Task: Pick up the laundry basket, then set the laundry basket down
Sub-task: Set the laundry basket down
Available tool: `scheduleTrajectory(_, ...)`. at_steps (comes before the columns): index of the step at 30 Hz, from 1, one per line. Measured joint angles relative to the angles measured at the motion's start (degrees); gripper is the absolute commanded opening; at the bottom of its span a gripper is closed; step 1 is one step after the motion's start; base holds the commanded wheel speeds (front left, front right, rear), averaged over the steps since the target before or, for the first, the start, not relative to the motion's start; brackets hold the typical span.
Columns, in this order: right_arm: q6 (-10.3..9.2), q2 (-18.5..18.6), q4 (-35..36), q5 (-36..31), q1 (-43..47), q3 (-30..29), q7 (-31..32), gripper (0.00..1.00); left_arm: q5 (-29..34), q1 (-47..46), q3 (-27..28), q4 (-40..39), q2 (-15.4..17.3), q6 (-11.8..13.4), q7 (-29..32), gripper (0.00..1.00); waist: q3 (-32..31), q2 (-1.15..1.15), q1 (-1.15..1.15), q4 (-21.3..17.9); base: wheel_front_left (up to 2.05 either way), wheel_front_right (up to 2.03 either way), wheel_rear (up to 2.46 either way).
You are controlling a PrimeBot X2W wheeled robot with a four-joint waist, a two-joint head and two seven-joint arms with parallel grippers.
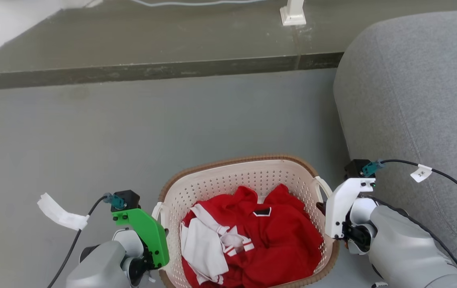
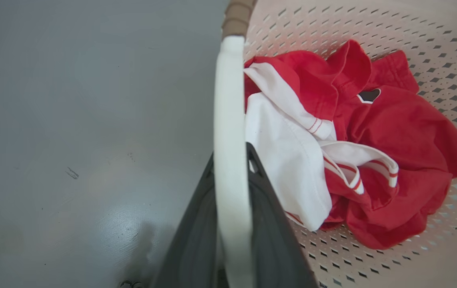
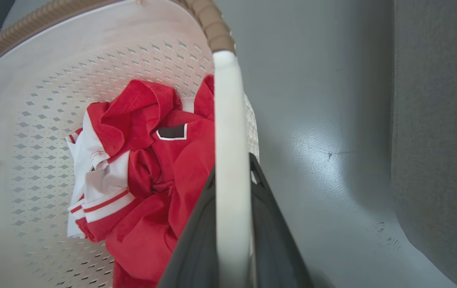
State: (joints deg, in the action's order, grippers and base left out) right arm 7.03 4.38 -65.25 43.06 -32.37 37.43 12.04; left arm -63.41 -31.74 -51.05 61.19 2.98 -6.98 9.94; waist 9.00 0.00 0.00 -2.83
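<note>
This looks like a living room in a home, though little of the room is in view. A large, rounded sofa arm in grey fabric fills the right side of the head view and stands on a smooth grey floor. At bottom centre, a cream-white perforated plastic laundry basket with a brown woven-look rim holds crumpled red and white clothing. Across the top runs a low dark step, with a white post foot on it.

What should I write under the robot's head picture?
Left gripper and right gripper hold the laundry basket by its handles, red-and-white clothes inside, grey sofa alongside.
</note>
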Motion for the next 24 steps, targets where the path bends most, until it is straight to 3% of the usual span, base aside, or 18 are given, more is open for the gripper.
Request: scheduleTrajectory(24,0.0,1.85,3.53,0.47,-4.5,0.54,-7.98,0.0,0.66,-7.15,0.35,-0.46,0.24,0.0,-7.98,0.0,11.8,0.0,0.0,-0.72,0.0,0.0,0.0)
